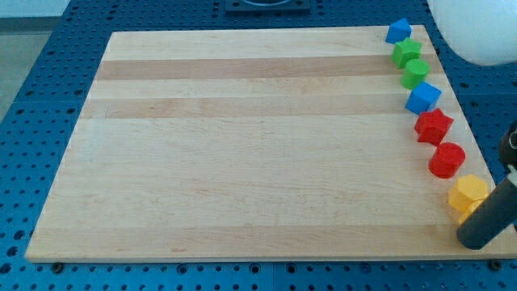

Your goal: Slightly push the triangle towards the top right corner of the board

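A pale wooden board lies on a blue perforated table, and eight small coloured blocks stand in a curved line down the board's right edge. From far to near they are: a blue block at the far right corner, whose sloped outline suggests it may be the triangle, though its shape is too small to settle; a green block touching a second green block; a blue cube-like block; a red star-like block; a red round block; and two yellow blocks nearest the viewer. The arm ends in a dark rod with no gripper, so nothing is clasped or released; my tip sits at the near right corner, just beside the yellow blocks and well apart from the far blue block. As a judgement, the push has not begun: the tip touches no candidate triangle, and the whole line of blocks lies between it and the far corner. What remains is to bring the tip beside the triangle and nudge it a little toward the far right corner, where it already nearly sits. A white rounded object shows beyond the board at far right. No brand, label or readable writing appears anywhere.
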### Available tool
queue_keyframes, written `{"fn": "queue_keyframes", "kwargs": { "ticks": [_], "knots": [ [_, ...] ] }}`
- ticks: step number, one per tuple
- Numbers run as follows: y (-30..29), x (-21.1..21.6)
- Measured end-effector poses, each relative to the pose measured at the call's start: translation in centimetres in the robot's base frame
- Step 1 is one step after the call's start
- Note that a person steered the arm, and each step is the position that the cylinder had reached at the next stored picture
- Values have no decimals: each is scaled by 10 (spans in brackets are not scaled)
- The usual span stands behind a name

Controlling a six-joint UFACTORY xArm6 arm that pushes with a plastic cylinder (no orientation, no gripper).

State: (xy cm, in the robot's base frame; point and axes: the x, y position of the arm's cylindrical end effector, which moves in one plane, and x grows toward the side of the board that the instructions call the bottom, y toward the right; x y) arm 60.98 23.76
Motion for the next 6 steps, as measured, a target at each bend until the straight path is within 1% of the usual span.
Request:
{"fn": "queue_keyframes", "kwargs": {
  "ticks": [1, 2, 3, 4, 6],
  "knots": [
    [-3, 0],
    [-48, 0],
    [-90, -14],
    [-106, -66],
    [-117, -188]
  ]
}}
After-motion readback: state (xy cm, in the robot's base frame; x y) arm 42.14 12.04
